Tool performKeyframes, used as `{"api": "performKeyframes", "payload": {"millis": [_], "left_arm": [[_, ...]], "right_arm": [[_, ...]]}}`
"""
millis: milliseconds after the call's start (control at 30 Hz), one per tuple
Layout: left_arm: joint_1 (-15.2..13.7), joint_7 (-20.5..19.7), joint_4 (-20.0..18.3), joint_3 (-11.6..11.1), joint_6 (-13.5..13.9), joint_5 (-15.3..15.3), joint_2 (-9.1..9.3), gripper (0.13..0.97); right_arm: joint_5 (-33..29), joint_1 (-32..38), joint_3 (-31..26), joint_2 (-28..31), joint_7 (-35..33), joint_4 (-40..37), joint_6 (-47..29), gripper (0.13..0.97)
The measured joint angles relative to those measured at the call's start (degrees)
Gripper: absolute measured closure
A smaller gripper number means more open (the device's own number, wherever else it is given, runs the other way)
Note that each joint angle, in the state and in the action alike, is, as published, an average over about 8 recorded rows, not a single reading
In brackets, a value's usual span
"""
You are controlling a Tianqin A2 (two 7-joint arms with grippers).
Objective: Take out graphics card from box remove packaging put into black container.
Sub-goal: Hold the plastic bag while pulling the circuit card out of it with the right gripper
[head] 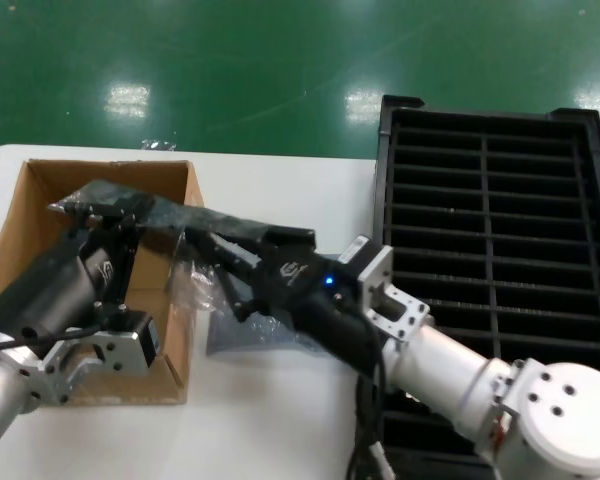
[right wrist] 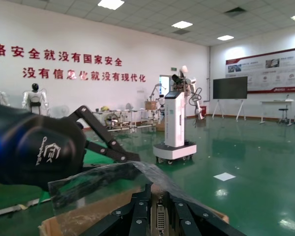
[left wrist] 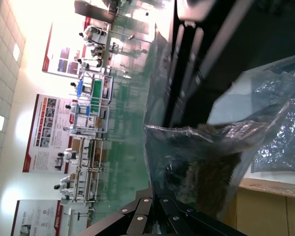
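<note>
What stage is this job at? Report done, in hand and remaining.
Done: the bagged graphics card is up out of the box. In hand: the left gripper holds one end of the packaging, and the right gripper has its jaws closed on the card's bracket end. Left: strip the bag, then slot the card into the black container, whose visible slots look empty.

I am working in a robotics lab or demonstration hall: glossy green floor [right wrist: 246, 147], white wall with large red Chinese lettering [right wrist: 71, 64], ceiling light panels [right wrist: 182, 24]. White humanoid robots [right wrist: 33, 98] stand along the wall, one on a wheeled pedestal [right wrist: 176, 129]; a dark display screen [right wrist: 230, 87] stands and poster boards [left wrist: 49, 128] hang beyond. My bench [head: 280, 180] is white-topped.
</note>
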Motion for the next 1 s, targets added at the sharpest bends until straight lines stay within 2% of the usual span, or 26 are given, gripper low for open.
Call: {"api": "performKeyframes", "payload": {"millis": [533, 767, 1000], "left_arm": [[0.0, 0.0, 0.0, 0.0, 0.0, 0.0, 0.0, 0.958], [0.0, 0.0, 0.0, 0.0, 0.0, 0.0, 0.0, 0.958], [0.0, 0.0, 0.0, 0.0, 0.0, 0.0, 0.0, 0.958]], "right_arm": [[2.42, -4.48, 3.65, 7.59, 3.13, 10.69, -0.82, 0.908], [4.28, -8.07, 7.18, 14.74, 4.17, 18.26, -2.65, 0.908], [7.57, -13.32, 13.39, 23.35, 4.99, 25.23, -4.91, 0.908]]}}
